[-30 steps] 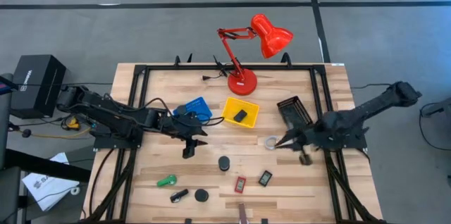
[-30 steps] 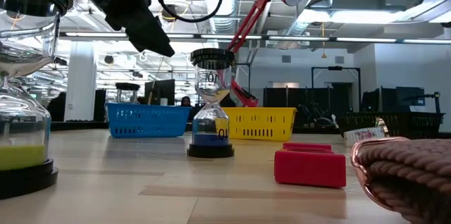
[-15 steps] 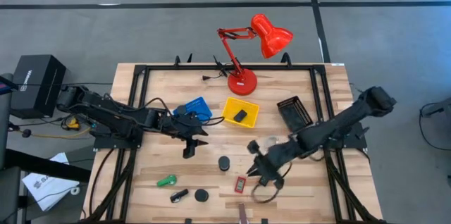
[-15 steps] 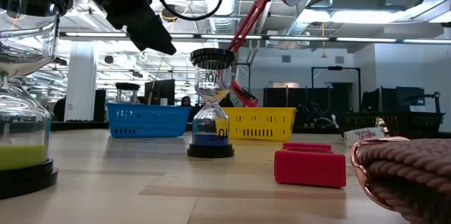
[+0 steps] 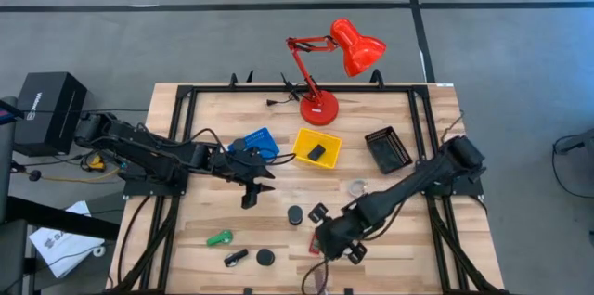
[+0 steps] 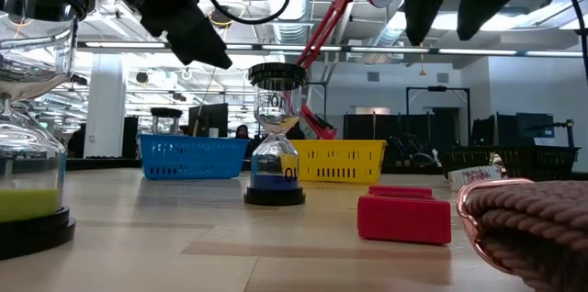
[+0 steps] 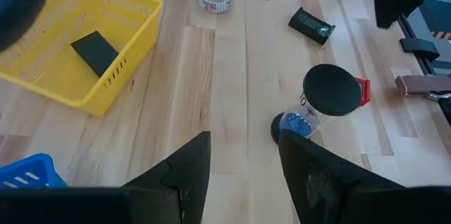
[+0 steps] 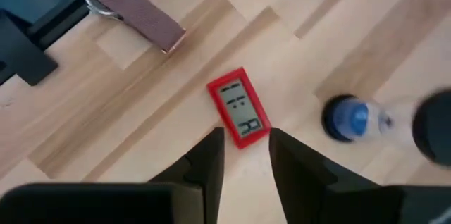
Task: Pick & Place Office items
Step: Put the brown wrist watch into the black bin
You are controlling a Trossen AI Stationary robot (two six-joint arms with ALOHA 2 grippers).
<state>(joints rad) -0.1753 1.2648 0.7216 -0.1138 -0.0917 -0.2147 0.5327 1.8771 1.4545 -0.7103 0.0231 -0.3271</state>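
High view: wooden table (image 5: 213, 109) on grey floor, right gripper (image 5: 336, 242) over front items, left gripper (image 5: 251, 184) beside blue tray (image 5: 254, 140); low view: open workshop beyond; right wrist view: fingers parted, empty, above red timer (image 8: 239, 107); left wrist view: fingers apart, empty, near hourglass (image 7: 320, 103).

The brown strap (image 5: 318, 281) is cut off at the table's near edge; the right gripper (image 5: 336, 239) covers the red rectangle (image 8: 239, 107) from above.
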